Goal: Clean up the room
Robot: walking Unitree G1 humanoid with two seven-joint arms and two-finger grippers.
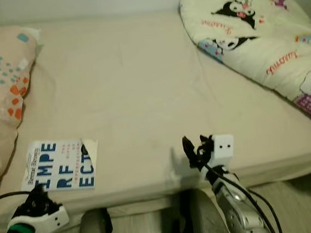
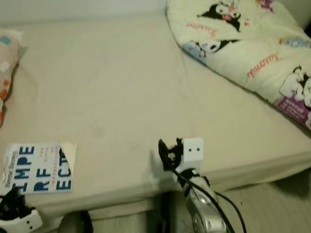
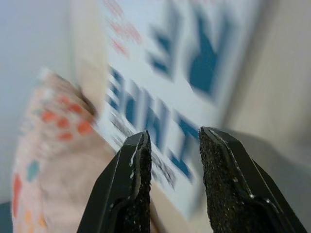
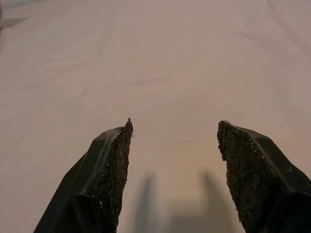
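Observation:
A white booklet [image 1: 58, 164] with big blue letters lies flat near the front left corner of the beige bed [image 1: 135, 80], one corner of its cover folded over. My left gripper [image 1: 36, 197] hovers at the bed's front edge just before the booklet. In the left wrist view the fingers [image 3: 136, 184] stand slightly apart, with the blurred booklet [image 3: 160, 97] beyond the gap. My right gripper [image 1: 194, 146] is at the middle of the bed's front edge, open over bare sheet [image 4: 175, 58] with nothing between its fingers.
A pink pillow [image 1: 1, 87] with orange and blue dots lies at the bed's left end. A cream cartoon-print quilt [image 1: 263, 34] is bunched at the back right. Pale floor [image 1: 307, 201] shows at the lower right, below the mattress edge.

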